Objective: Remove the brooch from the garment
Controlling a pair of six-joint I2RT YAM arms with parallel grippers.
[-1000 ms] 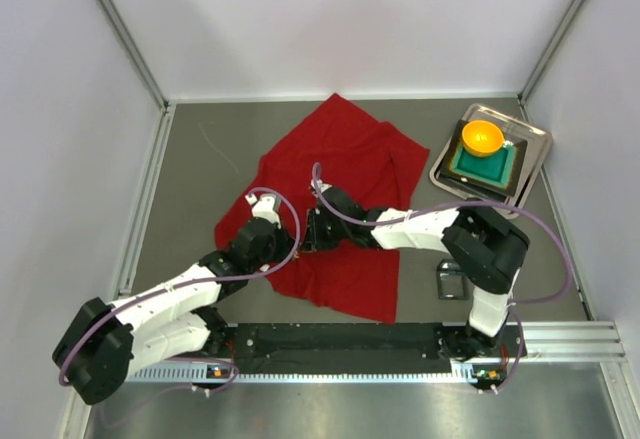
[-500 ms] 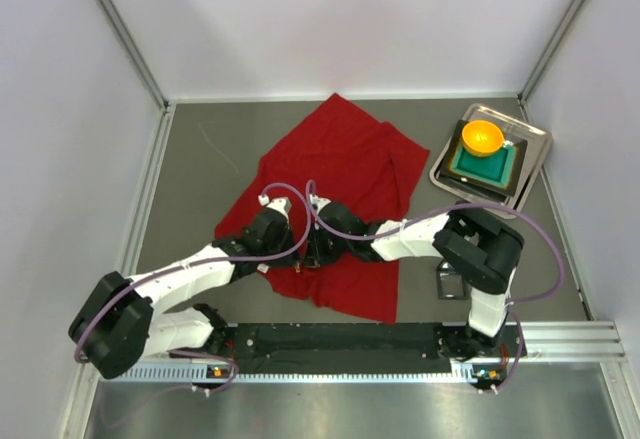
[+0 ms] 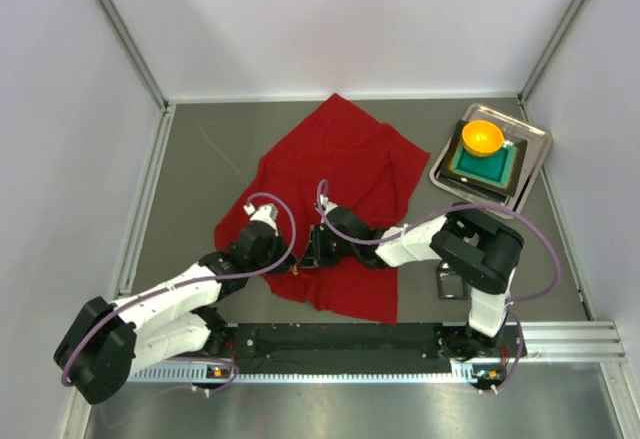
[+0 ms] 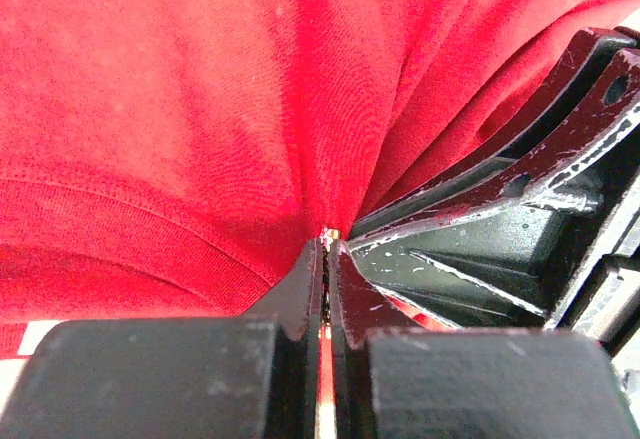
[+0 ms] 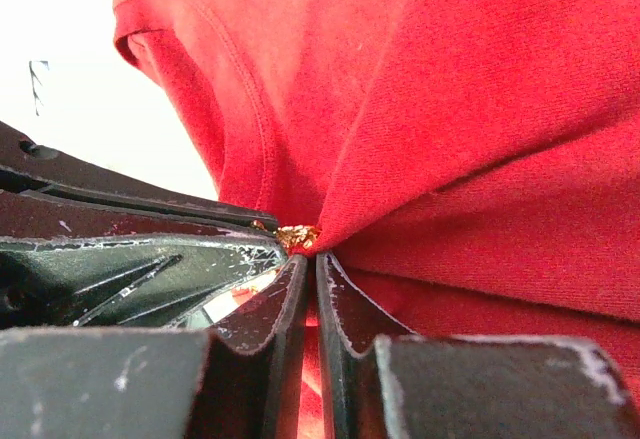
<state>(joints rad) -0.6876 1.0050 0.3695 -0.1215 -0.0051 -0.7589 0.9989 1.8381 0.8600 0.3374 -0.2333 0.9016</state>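
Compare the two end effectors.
Left end effector reaches in from the left, jaws fully shut on the shirt; right end effector reaches from the right, jaws a sliver apart, a gold bit, perhaps the brooch, at its tips. Both pinch the same tented spot.

The left arm point(image 3: 165, 294) and right arm point(image 3: 410, 244) are each built from white tubular links joined by bulky black joint housings (rounded, matte finish). A purple cable point(image 3: 265, 195) loops loosely outside the left arm; a second purple cable point(image 3: 557, 264) arcs around the right arm. The left gripper point(image 4: 325, 246) and right gripper point(image 5: 308, 259) carry glossy black wedge-shaped fingers point(image 5: 285, 309). Finger edges are scuffed, with pale scratches and chipped paint. A round hole point(image 4: 612, 89) pierces the right gripper's black body.
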